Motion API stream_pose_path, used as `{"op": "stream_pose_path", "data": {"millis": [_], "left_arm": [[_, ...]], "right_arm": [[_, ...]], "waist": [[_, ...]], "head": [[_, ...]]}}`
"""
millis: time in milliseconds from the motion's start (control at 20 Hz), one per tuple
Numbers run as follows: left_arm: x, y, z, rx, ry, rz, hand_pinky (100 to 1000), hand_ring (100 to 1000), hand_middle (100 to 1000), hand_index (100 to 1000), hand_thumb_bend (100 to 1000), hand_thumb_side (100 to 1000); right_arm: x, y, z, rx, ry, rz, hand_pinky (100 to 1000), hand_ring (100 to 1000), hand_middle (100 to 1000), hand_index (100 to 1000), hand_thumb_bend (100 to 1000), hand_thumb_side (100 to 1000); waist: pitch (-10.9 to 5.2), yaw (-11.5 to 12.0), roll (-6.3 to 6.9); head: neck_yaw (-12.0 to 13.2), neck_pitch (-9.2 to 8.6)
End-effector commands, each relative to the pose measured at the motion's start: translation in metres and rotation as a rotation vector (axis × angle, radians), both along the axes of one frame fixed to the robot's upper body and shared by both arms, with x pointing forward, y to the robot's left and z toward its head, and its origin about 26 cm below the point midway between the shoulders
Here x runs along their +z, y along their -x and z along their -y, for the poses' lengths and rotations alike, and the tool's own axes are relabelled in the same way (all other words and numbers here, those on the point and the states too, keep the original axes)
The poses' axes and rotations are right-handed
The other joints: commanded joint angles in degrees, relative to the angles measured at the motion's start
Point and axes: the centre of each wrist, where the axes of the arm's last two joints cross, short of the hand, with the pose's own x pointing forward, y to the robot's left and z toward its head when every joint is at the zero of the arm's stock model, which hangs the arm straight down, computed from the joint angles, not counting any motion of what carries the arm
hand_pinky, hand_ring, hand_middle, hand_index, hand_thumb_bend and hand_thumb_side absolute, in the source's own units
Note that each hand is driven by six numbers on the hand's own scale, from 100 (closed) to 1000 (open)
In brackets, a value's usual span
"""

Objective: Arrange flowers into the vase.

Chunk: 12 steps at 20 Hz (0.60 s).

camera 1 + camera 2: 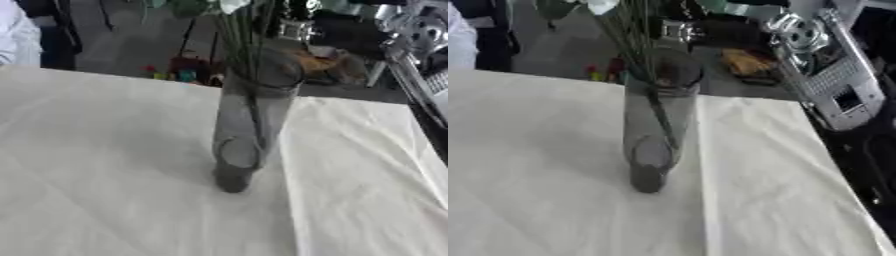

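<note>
Silver right arm (pixel 824 75) with round joint, black trim.

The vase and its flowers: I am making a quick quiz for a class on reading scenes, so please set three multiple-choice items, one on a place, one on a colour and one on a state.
1. Where does the vase stand?
A. on the white tablecloth
B. on the floor beyond the table
C. on a wooden tray

2. What colour is the vase?
A. bright red
B. see-through dark grey
C. solid yellow

3. What is the state of the flower stems?
A. lying flat on the cloth
B. standing in the vase
C. stacked beside the vase

Answers: 1 A, since the vase's base rests on the white cloth near the table's middle. 2 B, since the stems show through its smoky grey wall. 3 B, since the thin green stems pass down through the vase's mouth and rise out of the top of the view.
</note>
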Motion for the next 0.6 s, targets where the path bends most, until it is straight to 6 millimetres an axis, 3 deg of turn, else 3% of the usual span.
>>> {"op": "stream_pose_path", "data": {"millis": [50,600], "left_arm": [[0.006,0.003,-0.004,0.01,-0.011,0.024,754,771,777,825,100,1000],[0.006,0.003,-0.005,0.014,-0.011,0.022,754,771,777,825,100,1000]], "right_arm": [[0.012,0.01,0.007,-0.035,0.026,0.043,1000,1000,933,1000,390,765],[0.011,0.014,0.019,-0.09,0.099,0.042,1000,1000,945,1000,324,744]], "waist": [[-1.85,-0.2,0.58],[-2.11,-0.7,0.96]], "head": [[0.1,-0.04],[0.3,0.0]]}}
